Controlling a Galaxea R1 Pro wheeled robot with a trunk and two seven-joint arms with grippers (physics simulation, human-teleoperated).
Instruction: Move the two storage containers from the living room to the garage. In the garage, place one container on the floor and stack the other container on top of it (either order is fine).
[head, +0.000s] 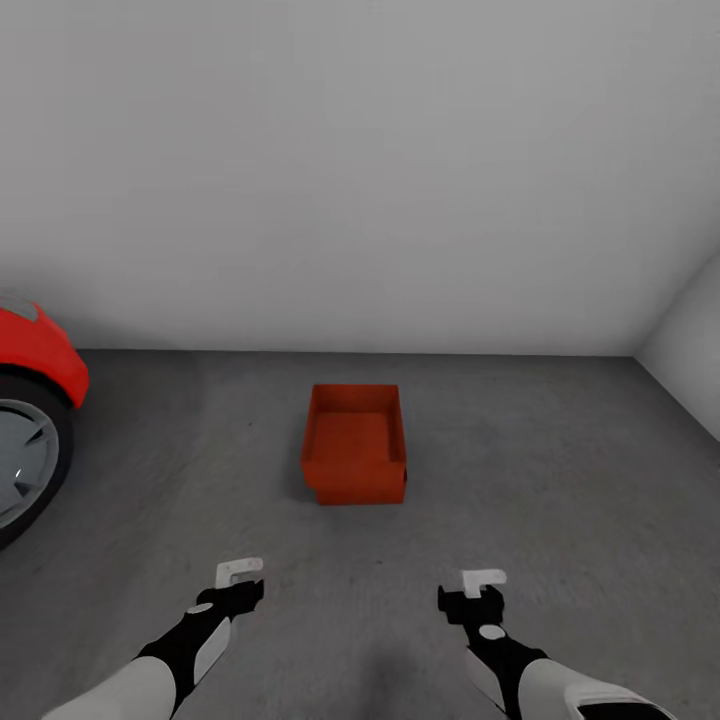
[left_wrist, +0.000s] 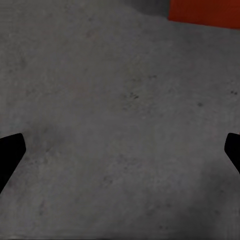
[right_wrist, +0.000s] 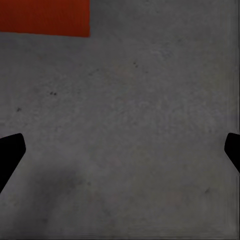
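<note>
a bare pale grey wall (head: 360, 170) fills the far side, meeting a second wall (head: 690, 350) at a corner toward 2 o'clock. the floor (head: 560, 470) is dark grey, rough and speckled. at 9 o'clock stands a red car (head: 35, 350) with a grey wheel (head: 20, 455). light is soft, even.

The floor (head: 560, 500) looks rough, matt concrete, the orange-red container (head: 354, 445) smooth matt plastic, the car (head: 35, 355) glossy.
</note>
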